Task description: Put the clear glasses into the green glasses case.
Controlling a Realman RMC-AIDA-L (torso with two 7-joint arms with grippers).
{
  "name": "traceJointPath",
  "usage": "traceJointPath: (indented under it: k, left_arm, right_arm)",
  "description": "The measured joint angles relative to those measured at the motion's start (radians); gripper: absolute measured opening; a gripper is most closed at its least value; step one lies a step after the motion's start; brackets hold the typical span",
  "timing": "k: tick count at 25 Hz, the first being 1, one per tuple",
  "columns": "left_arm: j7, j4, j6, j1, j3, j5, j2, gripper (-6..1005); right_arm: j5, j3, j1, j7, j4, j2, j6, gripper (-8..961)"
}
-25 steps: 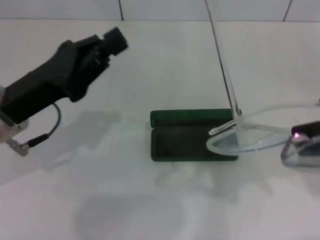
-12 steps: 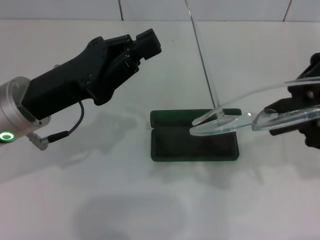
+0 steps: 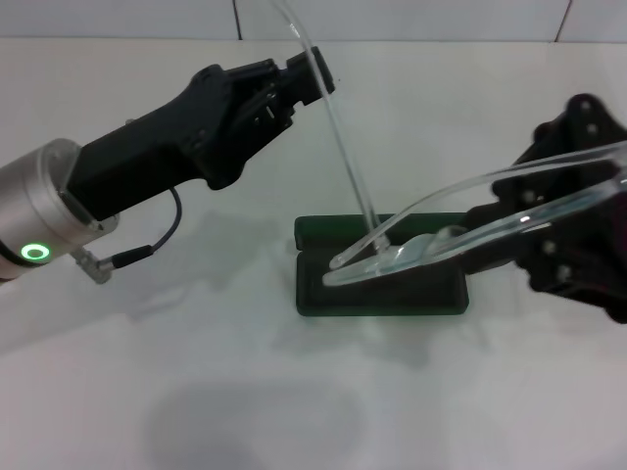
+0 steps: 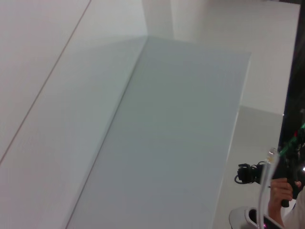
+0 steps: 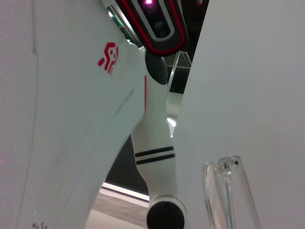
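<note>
Clear glasses (image 3: 460, 230), seemingly clamped in right gripper (image 3: 549, 250) jaws, span lengthwise over green glasses case (image 3: 338, 284).

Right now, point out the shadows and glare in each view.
Head view: soft shadows on the table under the left arm and beside the green glasses case; bright glints along the clear glasses. Right wrist view: the glasses catch highlights. Left wrist view: flat, even light, no glare.

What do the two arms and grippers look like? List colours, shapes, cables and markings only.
Left arm: a silver metal cylinder bearing a glowing green ring light, then a black angular housing tapering to the black left gripper. A thin black cable loops beneath it to a small silver plug. Right gripper: black, blocky, with round screw-like spots. No lettering is visible on either.
</note>
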Motion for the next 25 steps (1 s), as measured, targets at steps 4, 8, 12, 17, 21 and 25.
traceJointPath:
  k: [4, 8, 12, 17, 21, 25]
  left_arm:
    - [0.000, -0.026, -0.006, -0.028, 0.010, 0.000, 0.000, 66]
    - [0.000, -0.022, 0.001, -0.032, 0.016, -0.006, 0.000, 66]
    - [0.001, -0.021, 0.012, -0.031, 0.016, -0.006, 0.000, 66]
    - [0.008, -0.021, 0.039, -0.025, 0.016, -0.003, 0.000, 66]
    - [0.008, -0.021, 0.043, -0.020, 0.016, -0.003, 0.000, 66]
    - [0.008, -0.021, 0.044, -0.018, 0.016, -0.001, 0.000, 66]
  right_arm:
    - [-0.024, -0.036, 0.013, -0.024, 0.030, 0.004, 0.045, 53]
    - [-0.028, -0.064, 0.015, -0.031, 0.035, 0.004, 0.075, 53]
    - [-0.028, -0.062, 0.012, -0.031, 0.035, 0.004, 0.079, 52]
    - [-0.028, -0.062, 0.008, -0.032, 0.036, 0.002, 0.091, 52]
    - [-0.028, -0.058, 0.001, -0.032, 0.038, 0.002, 0.100, 52]
    - [-0.028, -0.058, -0.008, -0.032, 0.039, 0.002, 0.120, 52]
